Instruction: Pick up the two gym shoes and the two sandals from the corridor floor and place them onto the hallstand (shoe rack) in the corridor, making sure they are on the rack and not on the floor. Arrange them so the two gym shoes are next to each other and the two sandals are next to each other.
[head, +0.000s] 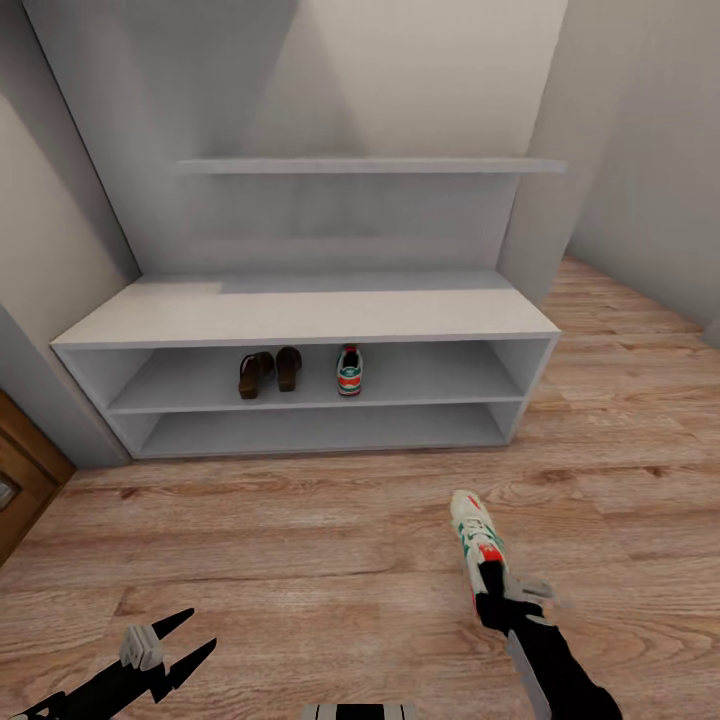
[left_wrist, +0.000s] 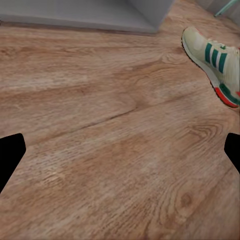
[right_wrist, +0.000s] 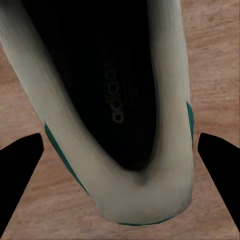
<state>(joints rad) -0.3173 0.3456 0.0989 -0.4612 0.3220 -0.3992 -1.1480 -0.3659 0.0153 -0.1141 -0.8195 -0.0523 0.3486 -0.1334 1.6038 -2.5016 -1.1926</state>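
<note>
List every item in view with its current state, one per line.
Gym shoe on the rack: on the upper open shelf, right of the sandals.
Second gym shoe: on the floor, right tool at its heel.
Two sandals: side by side on the same shelf.
Hallstand: bench top bare.
Left tool: open, empty, above the floor.
Right tool: open, fingers either side of the shoe's heel.

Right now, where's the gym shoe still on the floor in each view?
Head view: gym shoe lower right on the corridor floor, heel at the right claw.
Left wrist view: upper right, side-on, green stripes showing.
Right wrist view: seen from above, dark insole with lettering.
Shared landmark: the wood-grain floor planks.
</note>
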